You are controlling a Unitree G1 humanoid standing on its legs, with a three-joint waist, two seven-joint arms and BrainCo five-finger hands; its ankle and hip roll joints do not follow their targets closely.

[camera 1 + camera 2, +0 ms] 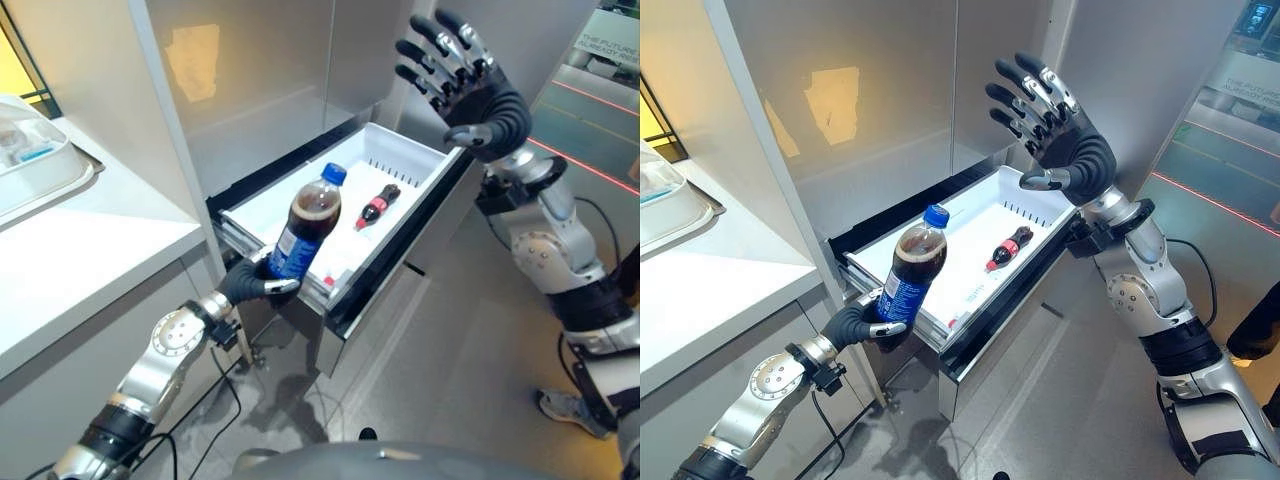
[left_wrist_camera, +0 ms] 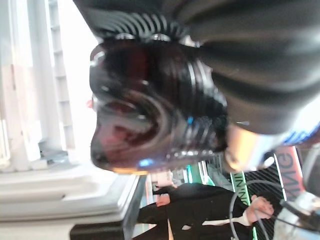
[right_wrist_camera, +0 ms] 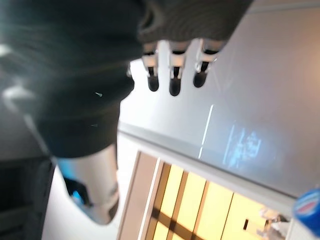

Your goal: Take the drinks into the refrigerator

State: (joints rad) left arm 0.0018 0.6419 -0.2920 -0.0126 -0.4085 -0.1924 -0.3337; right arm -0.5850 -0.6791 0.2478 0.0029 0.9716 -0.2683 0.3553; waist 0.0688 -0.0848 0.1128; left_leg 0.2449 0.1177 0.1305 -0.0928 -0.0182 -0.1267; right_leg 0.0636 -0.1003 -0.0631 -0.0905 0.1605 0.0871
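Note:
My left hand (image 1: 252,284) is shut on the base of a large cola bottle (image 1: 306,230) with a blue cap and blue label, held tilted over the near corner of the pulled-out white refrigerator drawer (image 1: 425,158). Seen from the left wrist, the bottle's dark bottom (image 2: 145,110) sits right against the palm. A small cola bottle (image 1: 377,205) with a red label lies flat inside the drawer. My right hand (image 1: 470,90) is raised above the drawer's far right corner, open with fingers spread and holding nothing; its fingers (image 3: 172,75) point upward.
The grey refrigerator doors (image 1: 270,70) stand closed above the drawer. A white counter (image 1: 90,240) runs on the left with a clear tray (image 1: 35,160) on it. A person's shoe (image 1: 570,410) shows at the right on the grey floor.

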